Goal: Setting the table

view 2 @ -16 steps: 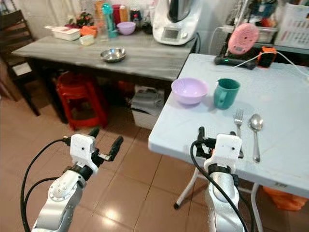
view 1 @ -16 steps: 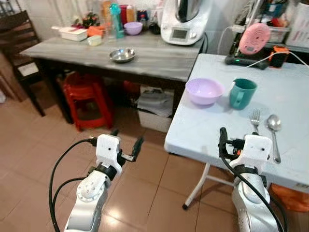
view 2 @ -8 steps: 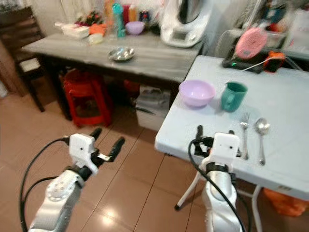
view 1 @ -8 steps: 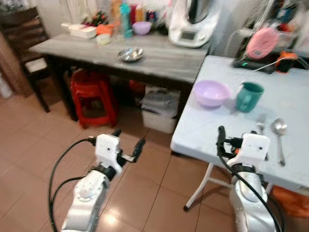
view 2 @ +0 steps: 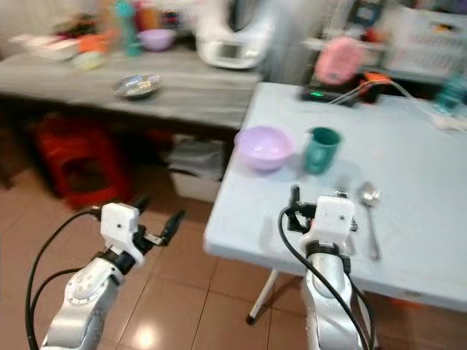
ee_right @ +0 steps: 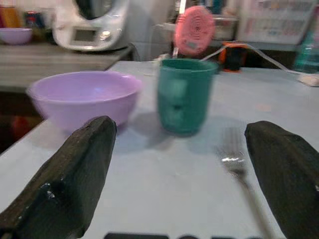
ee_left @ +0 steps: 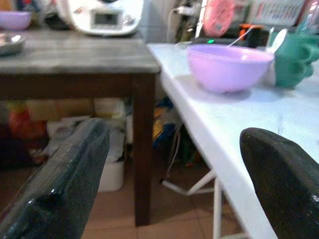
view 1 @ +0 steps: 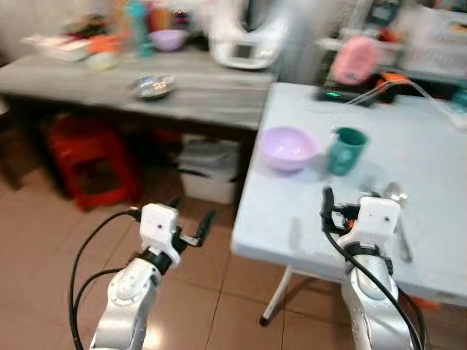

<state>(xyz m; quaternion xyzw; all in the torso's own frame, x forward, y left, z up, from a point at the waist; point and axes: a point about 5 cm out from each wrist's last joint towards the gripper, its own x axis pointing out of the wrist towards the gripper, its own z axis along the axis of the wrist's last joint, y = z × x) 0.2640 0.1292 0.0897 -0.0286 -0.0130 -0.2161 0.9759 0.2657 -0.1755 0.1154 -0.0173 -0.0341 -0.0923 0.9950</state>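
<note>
A purple bowl [view 1: 288,148] and a green mug [view 1: 346,150] stand side by side near the left edge of the white folding table [view 1: 430,138]. A fork [ee_right: 234,162] and a spoon [view 2: 368,195] lie just nearer to me than the mug. Over the table's near edge my right gripper [view 1: 350,205] is open and holds nothing, short of the fork. To the left of the table, above the tiled floor, my left gripper [view 1: 191,216] is open and holds nothing; its wrist view looks along the table edge toward the bowl [ee_left: 229,64].
A grey wooden side table [view 1: 211,95] butts against the white table's far left, carrying a metal bowl [view 1: 152,86], a white kitchen machine [view 1: 244,33] and bottles. A red stool [view 1: 87,160] and a box [view 1: 210,166] sit beneath it. A pink device [view 1: 352,60] with cables stands at the back.
The whole picture has shifted left and become blurred, so the camera has moved. Both grippers keep the same open pose before me.
</note>
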